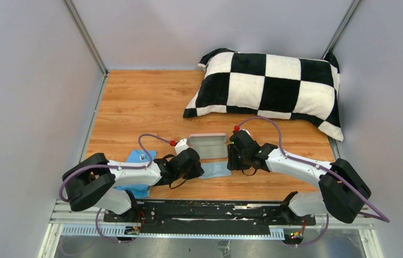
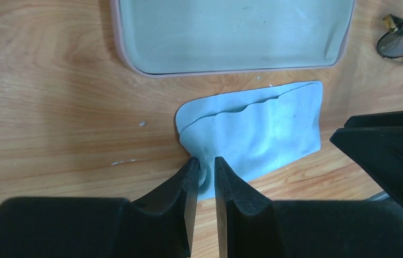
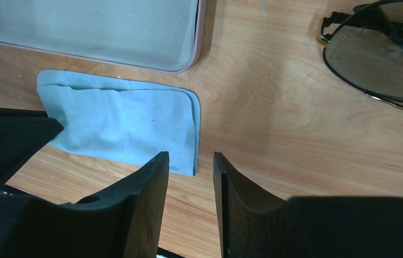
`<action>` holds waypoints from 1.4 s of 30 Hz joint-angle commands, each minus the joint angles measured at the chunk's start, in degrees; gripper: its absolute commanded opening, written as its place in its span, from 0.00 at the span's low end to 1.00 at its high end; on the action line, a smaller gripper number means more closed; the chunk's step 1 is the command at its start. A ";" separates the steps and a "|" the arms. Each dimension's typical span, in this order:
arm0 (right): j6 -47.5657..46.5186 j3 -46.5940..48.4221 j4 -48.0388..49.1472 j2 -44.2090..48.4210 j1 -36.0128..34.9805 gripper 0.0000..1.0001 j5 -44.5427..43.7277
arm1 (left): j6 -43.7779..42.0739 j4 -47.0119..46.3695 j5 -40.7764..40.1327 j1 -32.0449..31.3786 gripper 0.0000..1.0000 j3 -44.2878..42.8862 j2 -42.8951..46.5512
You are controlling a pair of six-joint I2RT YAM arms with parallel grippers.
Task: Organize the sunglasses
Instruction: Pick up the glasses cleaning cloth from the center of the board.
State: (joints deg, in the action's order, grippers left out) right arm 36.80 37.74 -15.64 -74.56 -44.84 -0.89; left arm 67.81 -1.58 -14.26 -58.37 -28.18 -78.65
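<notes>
Sunglasses (image 3: 382, 62): lying on the surface (image 1: 135, 102), right of the case and outside it, apart from the cloth.
Case (image 1: 207, 146): pink-rimmed, lying open, only its pale lining showing.
Cloth (image 2: 253, 126): light blue, folded, just nearer to me than the case.
My left claw (image 2: 206, 177): nearly closed, closing on the cloth's near corner.
My right claw (image 3: 191, 161): fingers parted, gripping nothing, above the cloth's other near corner.
Surface: light wood.
Pillow (image 1: 269, 86): black-and-white checks, at the far right.
Walls (image 1: 27, 80): plain grey.

The cloth (image 3: 119, 121) lies before the case (image 3: 92, 27), the sunglasses (image 3: 382, 59) right of both.
</notes>
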 commanded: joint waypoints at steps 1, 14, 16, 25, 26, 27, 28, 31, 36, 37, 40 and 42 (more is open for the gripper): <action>-0.08 -0.29 -1.90 1.09 1.26 0.42 -1.82 | 0.96 1.85 1.48 -0.58 0.21 0.34 -3.43; 0.44 -0.29 1.34 -5.10 1.54 0.38 2.87 | 1.19 2.68 -0.25 -0.60 0.08 0.28 -2.70; 0.68 -0.21 2.03 -6.33 1.52 0.38 3.37 | 0.74 2.56 0.13 -0.58 0.06 -0.23 -3.35; 0.81 0.47 2.16 -7.25 1.63 0.00 3.18 | -0.60 2.28 0.78 -0.56 0.00 -1.47 -3.10; 0.74 0.56 2.12 -6.97 1.67 0.00 3.13 | -0.91 2.45 0.62 -0.56 0.00 -1.63 -2.54; 0.73 0.58 2.17 -6.54 1.68 0.00 3.09 | -1.19 2.84 0.19 -0.60 0.00 -1.77 -1.75; 0.73 0.58 2.19 -5.99 1.64 0.00 3.01 | -1.52 3.02 -0.41 -0.59 0.00 -1.74 -0.58; 0.82 0.93 2.19 -3.32 1.66 0.00 3.06 | -2.93 3.70 -2.72 -0.61 0.00 -1.13 4.76; 1.10 1.12 2.31 -2.15 1.66 0.00 3.80 | -3.30 7.23 -4.01 -0.60 0.00 -1.61 6.02; 1.20 1.05 2.40 -2.31 1.67 0.00 4.01 | -3.33 7.54 -3.95 -0.54 0.00 -1.61 5.79; 1.60 0.37 2.95 -2.68 1.63 0.00 4.26 | -3.64 8.56 -3.47 -0.63 0.00 -1.90 4.82; 1.91 -0.06 3.20 -2.67 1.67 0.00 4.56 | -3.88 8.16 -3.33 -0.82 0.00 -1.80 4.88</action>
State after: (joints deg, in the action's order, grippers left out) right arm 37.93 38.15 -11.70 -77.30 -43.72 3.07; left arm 65.12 4.43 -16.10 -58.65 -29.34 -73.34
